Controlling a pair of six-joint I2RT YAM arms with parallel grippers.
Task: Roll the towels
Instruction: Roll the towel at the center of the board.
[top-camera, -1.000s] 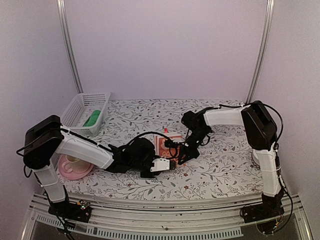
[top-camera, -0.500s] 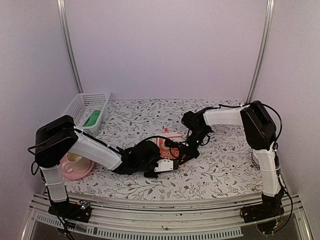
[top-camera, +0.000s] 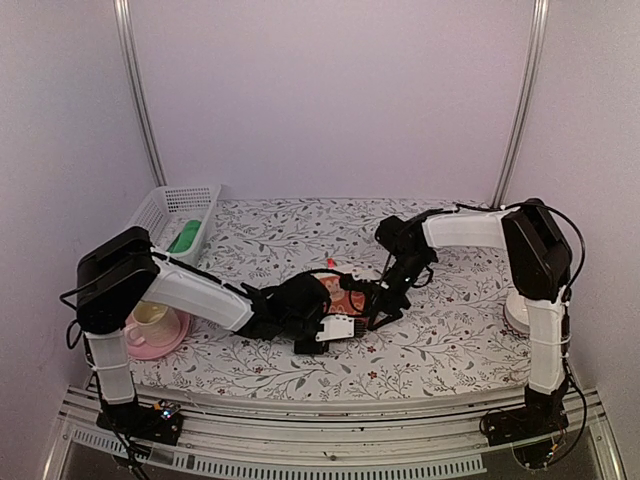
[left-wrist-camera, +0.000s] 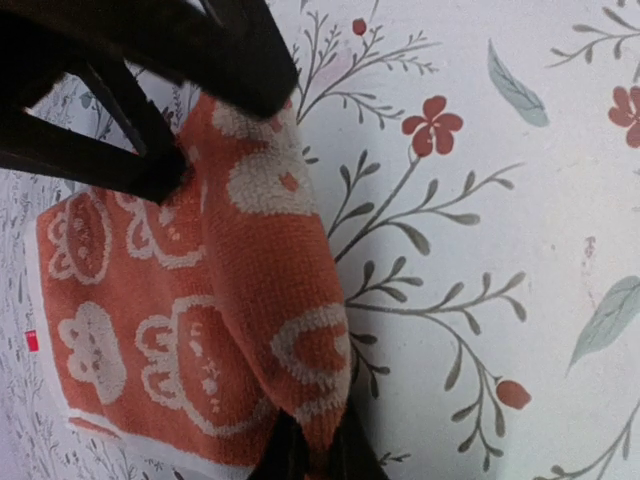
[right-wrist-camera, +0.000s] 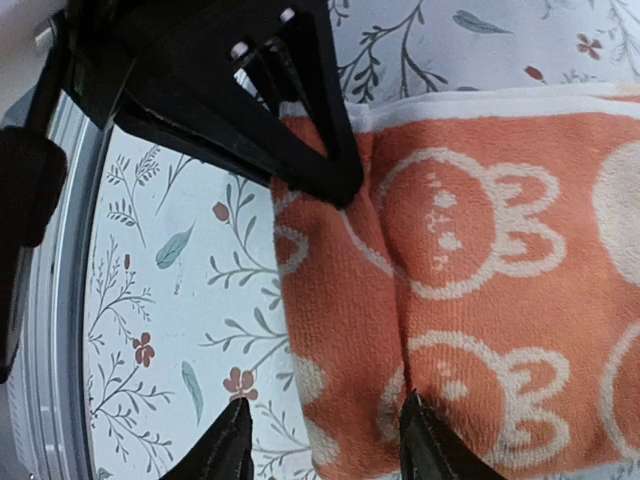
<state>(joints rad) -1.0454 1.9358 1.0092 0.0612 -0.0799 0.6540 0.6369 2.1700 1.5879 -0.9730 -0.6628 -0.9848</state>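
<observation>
Item: orange-red towel (left-wrist-camera: 270, 280), mid-tabletop (top-camera: 450, 330), one side bunched into a raised fold. Left end effector (left-wrist-camera: 310, 452): clenched on the fold's end. Right end effector (right-wrist-camera: 325, 440): released, fingers apart astride the towel's edge. Item: green towel (top-camera: 184, 238), in white basket (top-camera: 150, 215), far left.

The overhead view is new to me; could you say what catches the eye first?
Mid-table lies the orange-red towel, its raised fold pinched by the left gripper while the right gripper stands open over it. The green towel lies in the white basket, back left.
</observation>
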